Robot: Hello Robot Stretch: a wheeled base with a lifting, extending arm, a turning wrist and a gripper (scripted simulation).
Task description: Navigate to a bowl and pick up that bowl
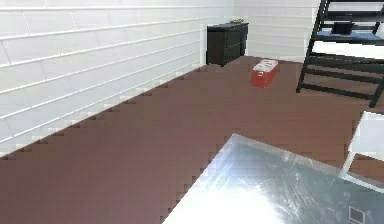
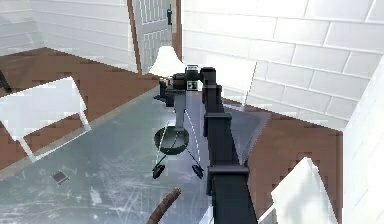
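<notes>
In the arm side view my arm reaches out over a grey, shiny tabletop. Left of its far end the gripper hangs with two thin fingers just over the table. A dark, round, bowl-like thing lies on the tabletop right at the gripper. The gripper holds nothing. The same table's corner shows at the bottom of the forward view.
White chairs flank the table, and another stands by it. A white lamp stands beyond the arm's end, a door behind. Ahead are brown floor, a black dresser, a red box and a black frame.
</notes>
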